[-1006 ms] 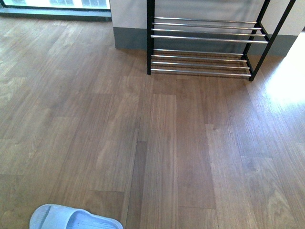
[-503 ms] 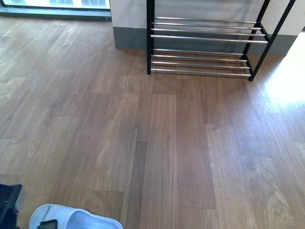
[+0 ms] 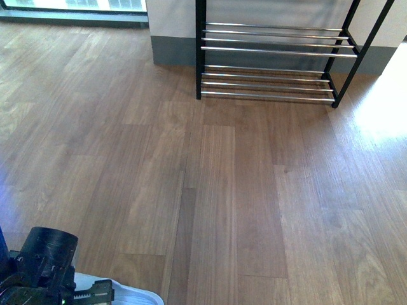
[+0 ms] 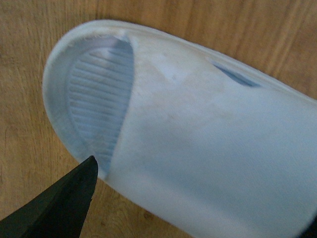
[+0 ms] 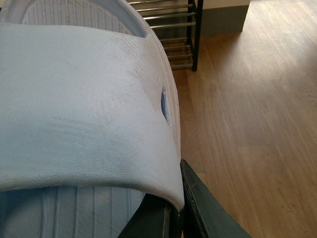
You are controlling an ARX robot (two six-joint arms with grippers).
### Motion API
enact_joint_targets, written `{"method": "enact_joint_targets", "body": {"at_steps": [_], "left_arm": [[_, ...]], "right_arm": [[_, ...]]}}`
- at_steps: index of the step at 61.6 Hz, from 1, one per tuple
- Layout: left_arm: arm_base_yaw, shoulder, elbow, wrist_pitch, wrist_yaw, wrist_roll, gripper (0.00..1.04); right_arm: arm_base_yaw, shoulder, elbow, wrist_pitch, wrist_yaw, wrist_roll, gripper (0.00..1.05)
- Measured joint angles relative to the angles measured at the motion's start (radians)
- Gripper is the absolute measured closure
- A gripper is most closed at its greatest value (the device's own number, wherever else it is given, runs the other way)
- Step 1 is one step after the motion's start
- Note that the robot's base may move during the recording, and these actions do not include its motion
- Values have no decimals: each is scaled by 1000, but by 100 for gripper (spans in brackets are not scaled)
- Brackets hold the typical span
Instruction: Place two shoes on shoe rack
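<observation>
One pale blue slipper (image 4: 198,114) lies on the wood floor and fills the left wrist view, its ribbed footbed showing. My left gripper (image 4: 198,208) is open and straddles its strap, with one black finger (image 4: 64,203) beside the slipper's edge. In the front view the left arm (image 3: 41,264) covers this slipper (image 3: 137,295) at the bottom left. My right gripper (image 5: 171,208) is shut on the strap edge of a second pale blue slipper (image 5: 84,99), held off the floor. The shoe rack (image 3: 267,51) stands at the far wall with bare chrome rods, also seen behind the held slipper as the rack (image 5: 168,22).
Wood plank floor (image 3: 241,190) stretches between me and the rack. A white wall with grey skirting (image 3: 172,51) runs behind the rack, and a window frame (image 3: 70,16) sits at the far left. A bright sun patch (image 3: 381,108) lies on the floor beside the rack.
The left arm has come into the front view at the bottom left and moved over the slipper on the floor, hiding most of it. The rack has not moved.
</observation>
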State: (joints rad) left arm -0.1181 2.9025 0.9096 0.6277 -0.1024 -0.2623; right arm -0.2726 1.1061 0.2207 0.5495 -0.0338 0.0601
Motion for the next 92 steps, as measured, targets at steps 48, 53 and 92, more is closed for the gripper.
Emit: {"method": "enact_joint_targets", "body": {"at_steps": [48, 53, 92], "left_arm": [[35, 51, 32, 156, -184, 435, 97], [32, 69, 34, 209, -206, 555, 102], [32, 124, -4, 492, -156, 1366, 9]], "right_arm": [[0, 0, 0, 0, 0, 0, 103], [0, 0, 0, 0, 0, 0, 103], [0, 0, 0, 0, 0, 0, 103]]}}
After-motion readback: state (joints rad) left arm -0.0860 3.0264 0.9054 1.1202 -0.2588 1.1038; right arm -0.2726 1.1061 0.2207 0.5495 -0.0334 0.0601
